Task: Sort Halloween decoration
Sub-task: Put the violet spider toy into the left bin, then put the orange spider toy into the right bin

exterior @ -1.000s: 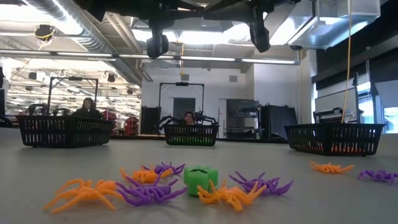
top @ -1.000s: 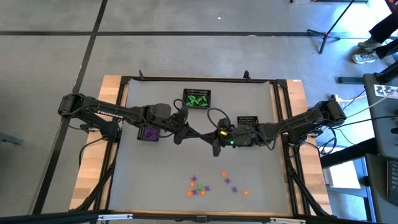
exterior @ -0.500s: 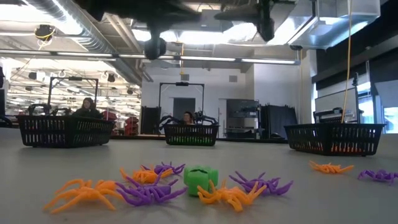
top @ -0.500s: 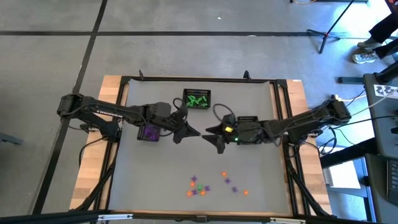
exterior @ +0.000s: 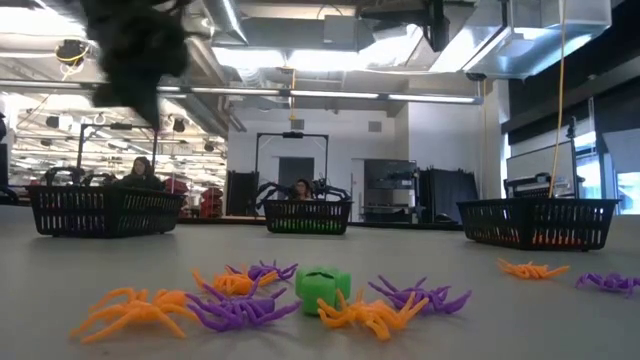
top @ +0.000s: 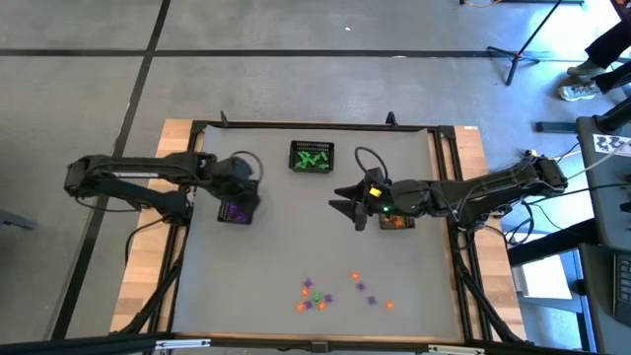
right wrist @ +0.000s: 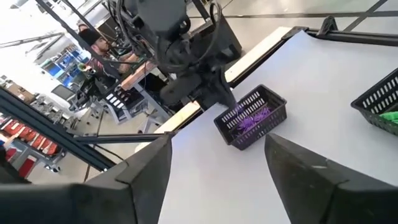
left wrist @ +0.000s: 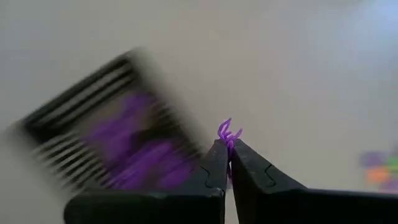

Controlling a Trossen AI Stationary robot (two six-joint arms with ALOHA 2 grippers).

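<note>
Held trinket: a purple spider (left wrist: pixel 227 133) sits pinched between the tips of the left gripper (left wrist: pixel 227 160), legs poking out past the fingertips.
Left gripper: fingers together, clamped on the purple spider; in the high view the left gripper (top: pixel 245 189) hangs over the basket of purple pieces (top: pixel 236 210) at the table's left side.
Purple basket: black mesh, purple trinkets inside; also seen blurred just behind the fingertips in the left wrist view (left wrist: pixel 118 146) and from the right wrist view (right wrist: pixel 252 118).
Loose pile: purple, orange and green trinkets (top: pixel 315 295) lie scattered near the front edge of the table (top: pixel 296 247); in the low view, orange spiders (exterior: pixel 135 308), purple spiders (exterior: pixel 420 296) and one green blocky piece (exterior: pixel 322 286) lie close together, some touching.
Strays: an orange spider (exterior: pixel 531 268) and a purple one (exterior: pixel 607 282) lie apart from the pile, nearer the basket with orange pieces.
Green basket: at the back middle of the table (top: pixel 313 157), green pieces inside.
Orange basket: at the right (top: pixel 396 219), mostly covered by the right arm; orange shows inside it.
Right gripper: fingers spread wide, nothing between them (top: pixel 347 204); it hovers between the green and orange baskets, pointing toward the left arm.
Background: a person (exterior: pixel 141 172) sits beyond the far edge of the table.
</note>
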